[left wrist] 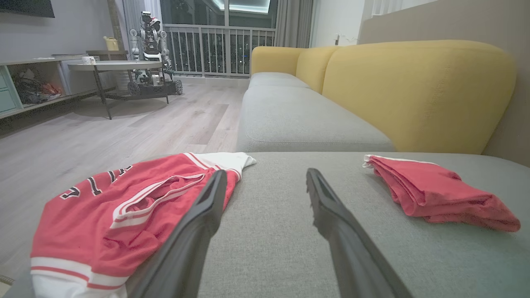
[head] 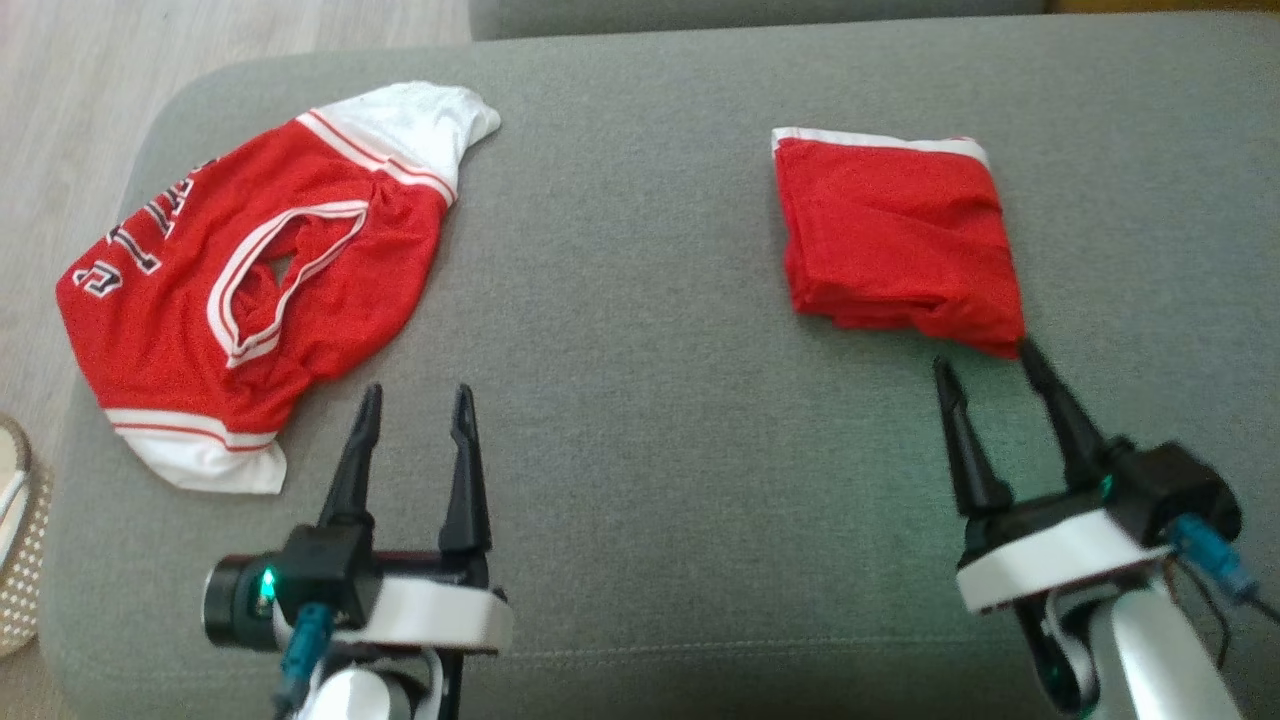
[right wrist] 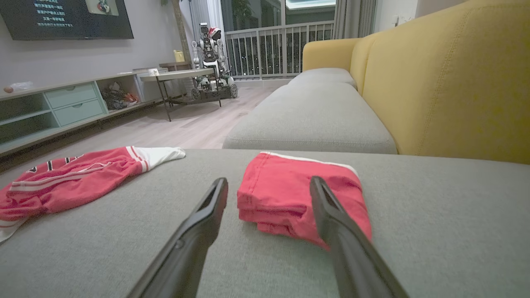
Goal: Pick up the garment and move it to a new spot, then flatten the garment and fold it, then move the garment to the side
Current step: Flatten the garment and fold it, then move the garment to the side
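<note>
A red and white jersey garment (head: 250, 290) with dark lettering lies rumpled on the left of the grey sofa seat (head: 640, 330); it also shows in the left wrist view (left wrist: 107, 215) and the right wrist view (right wrist: 66, 182). A second red garment (head: 895, 245), folded into a compact square, rests on the right (right wrist: 285, 190) (left wrist: 434, 194). My left gripper (head: 417, 395) (left wrist: 265, 174) stands open just right of the jersey's near edge, holding nothing. My right gripper (head: 983, 358) (right wrist: 268, 182) is open just in front of the folded garment, one fingertip at its near corner.
Yellow back cushions (left wrist: 418, 95) run along the far side of the sofa. Wooden floor (left wrist: 83, 140) lies past the seat's left edge, with a round table (left wrist: 116, 66), another robot (left wrist: 151, 45) and a low shelf unit (right wrist: 62, 107). A basket (head: 20, 540) stands on the floor at lower left.
</note>
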